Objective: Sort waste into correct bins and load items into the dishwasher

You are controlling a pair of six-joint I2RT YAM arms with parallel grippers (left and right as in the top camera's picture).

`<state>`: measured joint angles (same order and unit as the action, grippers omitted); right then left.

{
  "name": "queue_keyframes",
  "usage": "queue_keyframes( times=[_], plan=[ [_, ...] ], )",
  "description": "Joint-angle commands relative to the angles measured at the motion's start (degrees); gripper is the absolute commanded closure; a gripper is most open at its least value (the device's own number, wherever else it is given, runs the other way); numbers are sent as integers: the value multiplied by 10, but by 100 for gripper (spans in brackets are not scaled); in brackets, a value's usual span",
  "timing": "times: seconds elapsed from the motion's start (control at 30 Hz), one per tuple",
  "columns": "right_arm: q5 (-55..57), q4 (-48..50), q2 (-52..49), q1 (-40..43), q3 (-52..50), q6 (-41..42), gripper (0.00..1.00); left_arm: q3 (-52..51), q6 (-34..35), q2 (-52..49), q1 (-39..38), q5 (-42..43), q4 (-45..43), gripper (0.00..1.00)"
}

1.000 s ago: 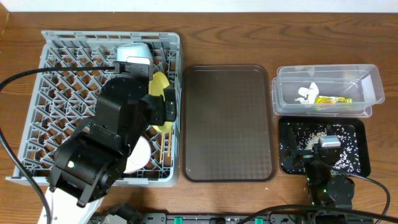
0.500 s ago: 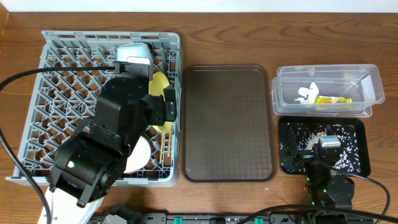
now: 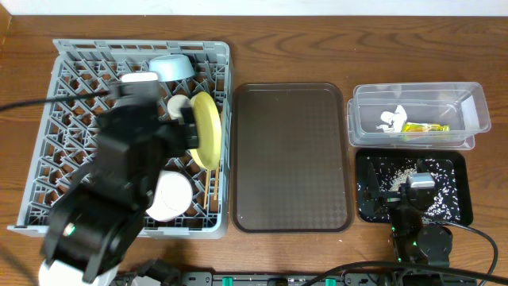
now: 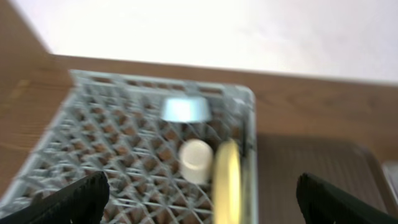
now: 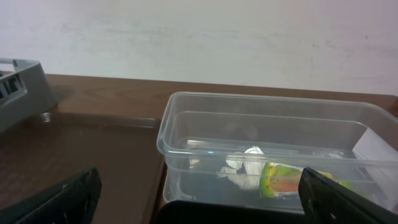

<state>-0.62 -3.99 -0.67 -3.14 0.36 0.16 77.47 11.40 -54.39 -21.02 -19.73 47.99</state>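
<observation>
The grey dish rack (image 3: pixel 79 151) holds a light blue bowl (image 3: pixel 171 67), a cream cup (image 3: pixel 178 104) and a yellow plate (image 3: pixel 206 129) standing on edge; thin chopsticks (image 3: pixel 211 188) lie near its front right. The left wrist view shows the bowl (image 4: pixel 185 109), cup (image 4: pixel 195 160) and plate (image 4: pixel 227 183). My left gripper (image 4: pixel 202 199) is open and empty above the rack. My right gripper (image 3: pixel 418 187) is open and empty over the black tray (image 3: pixel 460 171) with rice crumbs (image 3: pixel 395 176). The clear tub (image 3: pixel 468 102) holds a white tissue (image 5: pixel 244 167) and a yellow-green wrapper (image 5: pixel 286 184).
A brown serving tray (image 3: pixel 290 155) lies between the rack and the bins. A white round object (image 3: pixel 168 197) sits in the rack's front part beside my left arm. The rack's corner (image 5: pixel 18 87) shows at the left of the right wrist view.
My left arm has swung left and away from the yellow plate, blurred in motion. The plate and cup now show uncovered. The right arm has not moved.
</observation>
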Motion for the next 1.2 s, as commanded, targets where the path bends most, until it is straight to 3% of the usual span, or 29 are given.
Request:
queue_keyframes(
  times=[0.0, 0.17, 0.57, 0.67, 0.87, 1.03, 1.17],
  plan=[
    [-5, -2, 4, 1, 0, -2, 1, -4, 3, 39, 28, -28, 0, 3],
    [-5, -2, 4, 1, 0, -2, 1, -4, -2, 82, 56, -37, 7, 3],
    [-5, -2, 4, 1, -1, -2, 1, -4, -3, 155, 117, -49, 137, 3],
    [-5, -2, 4, 1, -1, -2, 1, -8, -3, 168, 123, -14, 170, 3],
    [-5, -2, 4, 1, -1, -2, 1, -49, 75, 206, 153, 102, 147, 2],
    [-5, -2, 4, 1, -1, -2, 1, -119, 90, 238, 175, 117, 139, 2],
    [-5, -2, 4, 1, 0, -2, 1, -200, 173, 276, 183, 158, 137, 2]
  ],
)
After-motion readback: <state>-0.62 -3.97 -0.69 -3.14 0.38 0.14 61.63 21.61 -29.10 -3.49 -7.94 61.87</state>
